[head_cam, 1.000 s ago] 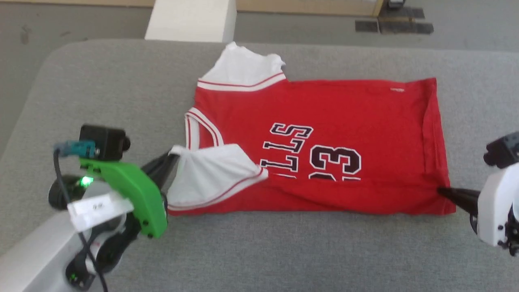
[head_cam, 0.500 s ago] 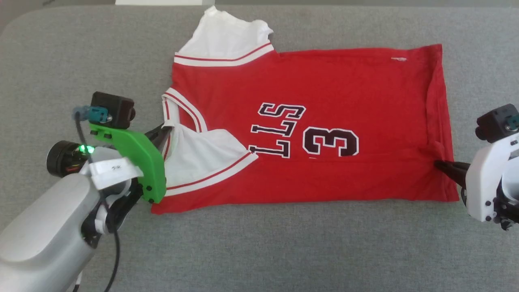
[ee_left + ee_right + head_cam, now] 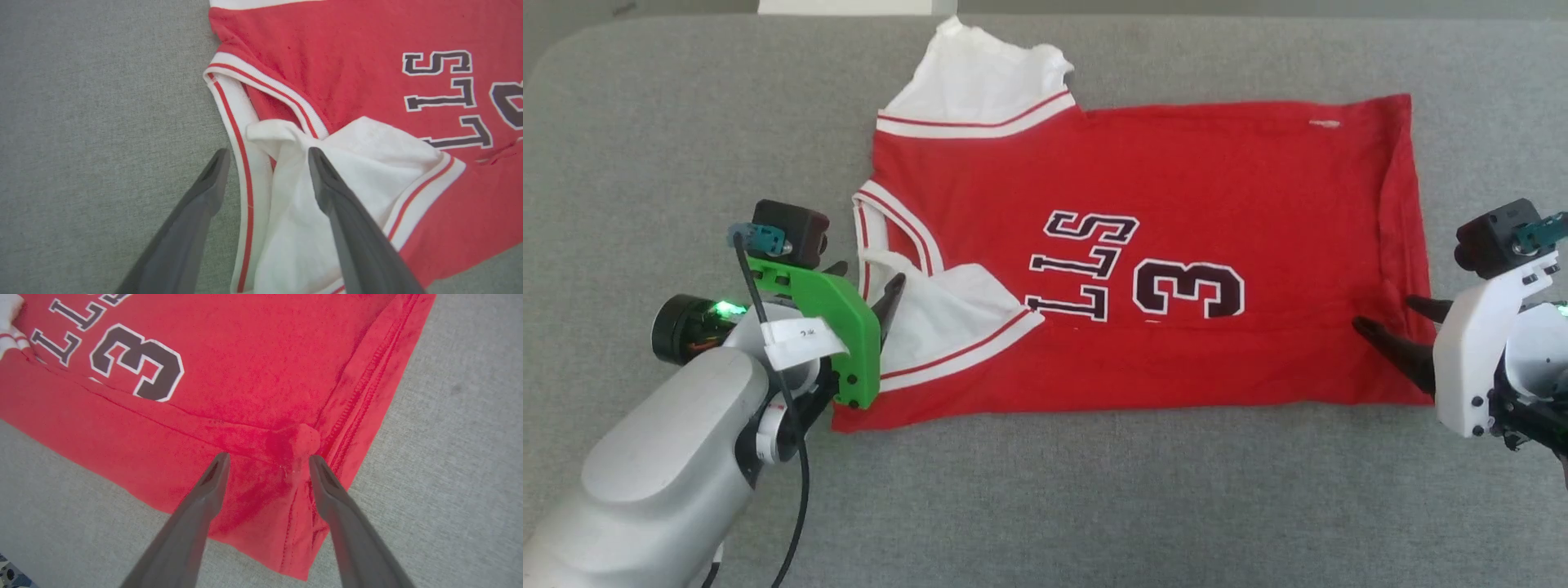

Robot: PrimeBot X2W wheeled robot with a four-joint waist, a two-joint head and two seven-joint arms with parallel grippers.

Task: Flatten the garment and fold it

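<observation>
Garment (image 3: 1176, 188) folded along near edge; our left hand (image 3: 870, 276) and right hand (image 3: 1384, 312) gape, empty. We risk fingers (image 3: 351, 228) snagging sleeve (image 3: 367, 163) or hem (image 3: 363, 392), pulling the fold open.

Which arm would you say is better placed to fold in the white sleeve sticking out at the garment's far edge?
Left, probably. The left gripper, open, sits at the collar end of the garment, where the far sleeve lies. The right gripper, open, is over the hem, at the opposite end.
</observation>
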